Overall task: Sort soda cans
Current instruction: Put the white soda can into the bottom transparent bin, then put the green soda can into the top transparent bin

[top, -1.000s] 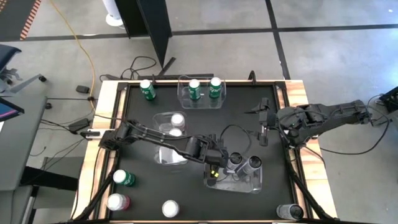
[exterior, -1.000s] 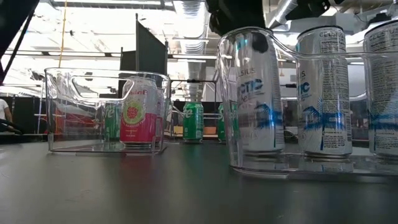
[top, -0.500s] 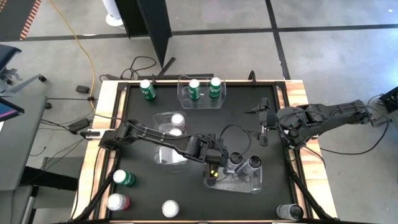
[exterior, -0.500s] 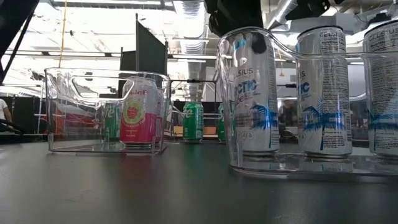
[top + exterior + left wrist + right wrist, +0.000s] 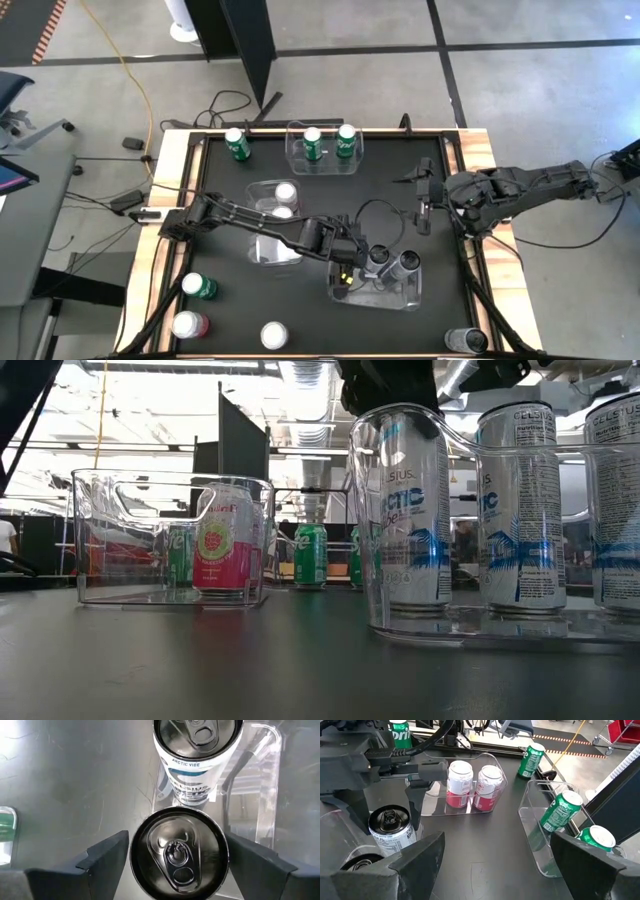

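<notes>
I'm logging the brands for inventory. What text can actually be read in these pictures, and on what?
"ARCTIC VIBE": white-and-blue can in the clear bin.
"CELSIUS": can standing in that bin, low view.
"Sprite", cut off: green can behind the left arm.
Pink can: lettering too blurred to read.

Glossy metal soda cans (image 5: 403,510), clear plastic bin (image 5: 170,540), matt table (image 5: 400,190)

Grey concrete floor (image 5: 520,90), yellow cable (image 5: 128,70)
</notes>
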Robot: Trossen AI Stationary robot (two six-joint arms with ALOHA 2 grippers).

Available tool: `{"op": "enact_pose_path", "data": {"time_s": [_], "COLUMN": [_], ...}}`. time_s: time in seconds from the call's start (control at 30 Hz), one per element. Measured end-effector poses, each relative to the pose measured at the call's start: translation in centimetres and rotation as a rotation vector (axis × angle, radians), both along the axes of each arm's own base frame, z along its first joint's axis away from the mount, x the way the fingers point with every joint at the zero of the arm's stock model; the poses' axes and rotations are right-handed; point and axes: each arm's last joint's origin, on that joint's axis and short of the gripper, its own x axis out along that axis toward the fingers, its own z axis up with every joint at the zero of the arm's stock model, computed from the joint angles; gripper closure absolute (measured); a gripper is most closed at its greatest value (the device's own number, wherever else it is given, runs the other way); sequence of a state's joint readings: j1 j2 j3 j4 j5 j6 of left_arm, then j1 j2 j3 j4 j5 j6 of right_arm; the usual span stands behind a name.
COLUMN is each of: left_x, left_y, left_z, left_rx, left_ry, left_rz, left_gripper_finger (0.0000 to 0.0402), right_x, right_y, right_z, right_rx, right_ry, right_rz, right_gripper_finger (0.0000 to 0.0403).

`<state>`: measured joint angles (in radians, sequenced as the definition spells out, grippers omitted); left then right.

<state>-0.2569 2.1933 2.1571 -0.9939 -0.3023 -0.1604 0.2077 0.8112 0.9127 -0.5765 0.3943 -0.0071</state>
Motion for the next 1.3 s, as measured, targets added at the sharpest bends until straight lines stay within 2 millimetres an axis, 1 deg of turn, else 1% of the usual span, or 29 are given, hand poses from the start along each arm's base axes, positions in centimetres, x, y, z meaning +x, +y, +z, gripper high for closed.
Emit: {"op": "enact_pose_path", "data": {"time_s": [0.17,0.33,0.83,1.07,1.2,1.3], "left_x": [-0.1,-0.3,-0.8,-1.8,-2.6,-3.7], "left_y": [-0.3,-1.0,-1.2,-1.4,-1.4,-0.9], "left_z": [0.2,1.2,3.4,4.8,5.7,7.4], "left_rx": [0.005,0.013,0.052,0.131,0.174,0.214], "left_ry": [0.002,-0.018,-0.053,-0.035,-0.055,-0.099], "left_rz": [-0.012,-0.045,-0.041,0.001,0.036,0.095], "left_gripper_finger": [0.0082,0.0082,0.0081,0.0081,0.0081,0.0081], "right_x": [0.0,0.0,0.0,0.0,0.0,-0.1], "right_y": [0.0,0.0,0.0,0.0,0.0,0.0], "right_z": [0.0,0.0,0.0,0.0,-0.1,-0.2], "right_rx": [0.000,0.000,0.001,0.001,-0.002,-0.004], "right_ry": [0.000,0.000,0.000,0.002,0.013,0.022], "right_rz": [0.001,0.001,0.003,0.004,0.004,0.004], "right_gripper_finger": [0.0023,0.0023,0.0023,0.0023,0.0023,0.0023]}}
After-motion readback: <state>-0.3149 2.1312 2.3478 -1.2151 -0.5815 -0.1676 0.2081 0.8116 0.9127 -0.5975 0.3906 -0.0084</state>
